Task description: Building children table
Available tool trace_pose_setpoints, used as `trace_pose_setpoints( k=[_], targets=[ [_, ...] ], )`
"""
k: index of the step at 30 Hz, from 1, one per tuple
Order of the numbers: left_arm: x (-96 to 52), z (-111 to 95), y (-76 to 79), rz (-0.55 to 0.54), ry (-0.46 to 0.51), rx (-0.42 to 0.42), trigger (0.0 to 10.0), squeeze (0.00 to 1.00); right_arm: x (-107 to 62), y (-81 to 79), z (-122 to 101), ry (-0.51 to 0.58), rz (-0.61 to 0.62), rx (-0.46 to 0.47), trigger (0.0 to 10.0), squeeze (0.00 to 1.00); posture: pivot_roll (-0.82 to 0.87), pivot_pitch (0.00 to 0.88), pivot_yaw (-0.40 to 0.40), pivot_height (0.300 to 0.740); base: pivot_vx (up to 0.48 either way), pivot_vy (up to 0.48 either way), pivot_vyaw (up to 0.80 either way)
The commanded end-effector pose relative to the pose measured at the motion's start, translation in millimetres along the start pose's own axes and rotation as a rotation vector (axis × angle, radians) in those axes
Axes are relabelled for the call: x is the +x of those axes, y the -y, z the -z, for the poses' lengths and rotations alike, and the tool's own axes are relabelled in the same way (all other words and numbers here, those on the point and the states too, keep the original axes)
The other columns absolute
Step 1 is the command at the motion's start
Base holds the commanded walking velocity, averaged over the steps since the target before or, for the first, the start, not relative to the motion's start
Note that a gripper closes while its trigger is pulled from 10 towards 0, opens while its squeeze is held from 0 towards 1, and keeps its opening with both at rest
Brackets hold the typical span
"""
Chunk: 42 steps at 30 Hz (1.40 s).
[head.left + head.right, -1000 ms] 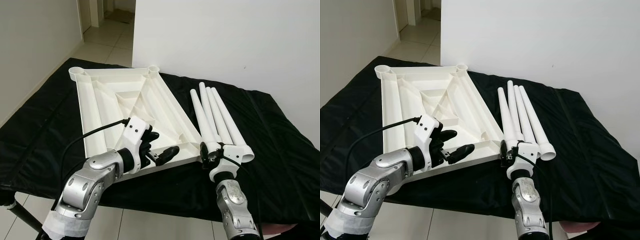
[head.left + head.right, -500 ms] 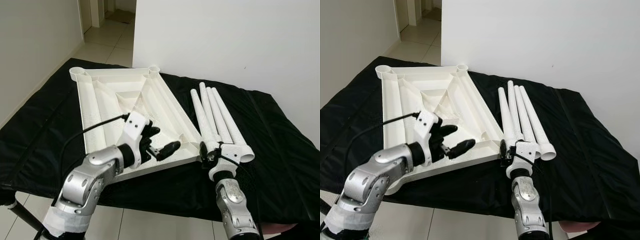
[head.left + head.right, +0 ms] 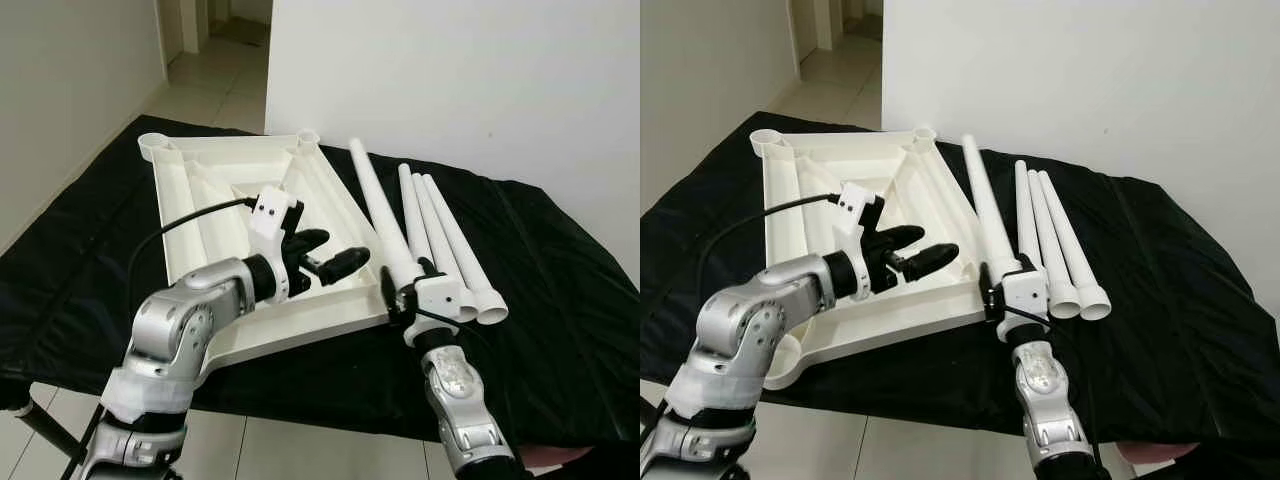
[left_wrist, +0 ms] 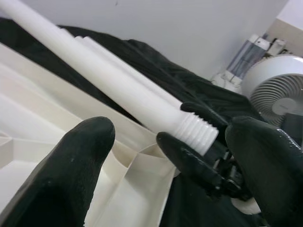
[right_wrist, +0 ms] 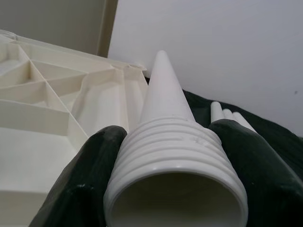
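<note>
Black cloth (image 3: 560,300) covers a low platform set against a white wall (image 3: 450,80); a tiled floor (image 3: 215,85) runs off through a doorway beyond the far left corner. On the cloth lies the white tabletop (image 3: 215,185), underside up, its ribs and its round corner sockets exposed. Its near edge stops short of the front of the platform.

To the right of the tabletop, three white legs (image 3: 445,235) lie side by side on the cloth, touching one another, with their wide ends toward the robot. A fourth leg, the held leg (image 3: 375,205), is raised off the cloth and slants away toward the wall, its thin end to the right of the tabletop's right rim.

The right gripper (image 3: 405,297) clasps the held leg at its wide, threaded end, just beside the tabletop's near right corner. In the right wrist view, the black fingers (image 5: 78,189) press on either side of the ridged thread, and the hollow end faces the camera.

The left gripper (image 3: 325,258) hovers over the near part of the tabletop, pointing rightward toward the held leg. Its fingers are spread apart and grasp nothing. In the left wrist view, the fingers (image 4: 71,170) frame the leg's threaded end and the right gripper's hold on it, with the corner socket (image 4: 149,158) of the tabletop below. A white fan (image 4: 277,94) stands in the background of that view.
</note>
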State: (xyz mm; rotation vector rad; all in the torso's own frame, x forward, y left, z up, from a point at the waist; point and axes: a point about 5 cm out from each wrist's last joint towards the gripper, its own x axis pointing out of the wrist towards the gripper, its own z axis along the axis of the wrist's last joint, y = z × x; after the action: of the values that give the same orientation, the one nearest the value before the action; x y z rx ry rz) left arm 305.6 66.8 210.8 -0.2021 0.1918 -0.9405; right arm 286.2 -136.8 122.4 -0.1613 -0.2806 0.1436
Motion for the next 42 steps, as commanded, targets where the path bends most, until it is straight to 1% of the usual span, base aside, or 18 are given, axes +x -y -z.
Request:
trace_pose_setpoints(
  k=[1,3,5,9,10,11,14,15,16,17,19,24,26,31,35,42],
  targets=[
    [5.3,3,-7.7,-0.063,-0.059,-0.025,10.0,0.00,5.6,-0.2,-12,0.067,-0.020,-0.016,10.0,0.00,0.03,0.000,-0.129,0.740,0.000,0.000,0.00],
    [13.1,1,-16.4,-0.115,-0.101,-0.043,10.0,0.00,9.7,-3.1,-17,0.101,-0.044,-0.036,10.0,0.00,0.03,0.000,-0.128,0.740,0.000,0.000,0.00],
    [16.2,0,-18.6,-0.130,-0.124,-0.055,10.0,0.00,11.1,-4.0,-18,0.114,-0.053,-0.044,10.0,0.00,0.03,0.000,-0.128,0.740,0.000,0.000,0.00],
    [23.1,-1,-22.1,-0.152,-0.148,-0.113,10.0,0.00,13.3,-7.3,-20,0.124,-0.069,-0.037,10.0,0.00,0.03,0.000,-0.126,0.740,0.000,0.000,0.00],
    [27.6,-5,-22.4,-0.147,-0.137,-0.144,10.0,0.00,14.0,-8.6,-21,0.134,-0.076,-0.045,10.0,0.00,0.03,0.000,-0.125,0.740,0.000,0.000,0.00],
    [27.6,-5,-22.4,-0.147,-0.137,-0.144,10.0,0.00,14.0,-8.6,-21,0.134,-0.076,-0.045,10.0,0.00,0.03,0.000,-0.125,0.740,0.000,0.000,0.00],
    [37.7,-14,-23.6,-0.140,-0.113,-0.214,10.0,0.00,15.6,-13.3,-24,0.158,-0.111,-0.058,10.0,0.00,0.03,0.000,-0.124,0.740,0.000,0.000,0.00],
    [37.7,-14,-23.6,-0.140,-0.113,-0.214,10.0,0.00,15.6,-13.3,-24,0.158,-0.111,-0.058,10.0,0.00,0.03,0.000,-0.124,0.740,0.000,0.000,0.00],
    [39.7,-16,-24.0,-0.136,-0.107,-0.246,10.0,0.00,15.7,-14.5,-24,0.161,-0.120,-0.061,10.0,0.00,0.03,0.000,-0.124,0.740,0.000,0.000,0.00],
    [42.5,-23,-23.9,-0.115,-0.085,-0.296,10.0,0.00,15.5,-16.6,-24,0.163,-0.133,-0.064,10.0,0.00,0.03,0.000,-0.123,0.740,0.000,0.000,0.00],
    [45.9,-35,-23.2,-0.077,-0.047,-0.358,10.0,0.00,15.2,-19.3,-23,0.168,-0.150,-0.071,10.0,0.00,0.03,0.000,-0.123,0.740,0.000,0.000,0.00],
    [47.9,-44,-24.8,-0.062,-0.029,-0.375,10.0,0.00,14.8,-22.8,-25,0.184,-0.170,-0.086,10.0,0.00,0.03,0.000,-0.123,0.740,0.000,0.000,0.00],
    [49.5,-46,-27.8,-0.076,-0.040,-0.371,10.0,0.00,15.2,-25.9,-27,0.204,-0.187,-0.113,10.0,0.00,0.02,0.000,-0.117,0.740,0.000,0.000,0.00],
    [51.3,-41,-30.4,-0.094,-0.075,-0.357,10.0,0.00,16.2,-26.7,-30,0.230,-0.174,-0.140,10.0,0.00,0.02,0.000,-0.109,0.740,0.000,0.000,0.00],
    [50.8,-35,-32.0,-0.112,-0.101,-0.352,10.0,0.00,15.9,-26.4,-30,0.225,-0.160,-0.141,10.0,0.00,0.01,0.000,-0.103,0.740,0.000,0.000,0.00],
    [45.3,-41,-35.9,-0.120,-0.088,-0.366,10.0,0.00,13.6,-23.6,-26,0.209,-0.142,-0.152,10.0,0.00,0.01,0.000,-0.101,0.740,0.000,0.000,0.00]
  ],
)
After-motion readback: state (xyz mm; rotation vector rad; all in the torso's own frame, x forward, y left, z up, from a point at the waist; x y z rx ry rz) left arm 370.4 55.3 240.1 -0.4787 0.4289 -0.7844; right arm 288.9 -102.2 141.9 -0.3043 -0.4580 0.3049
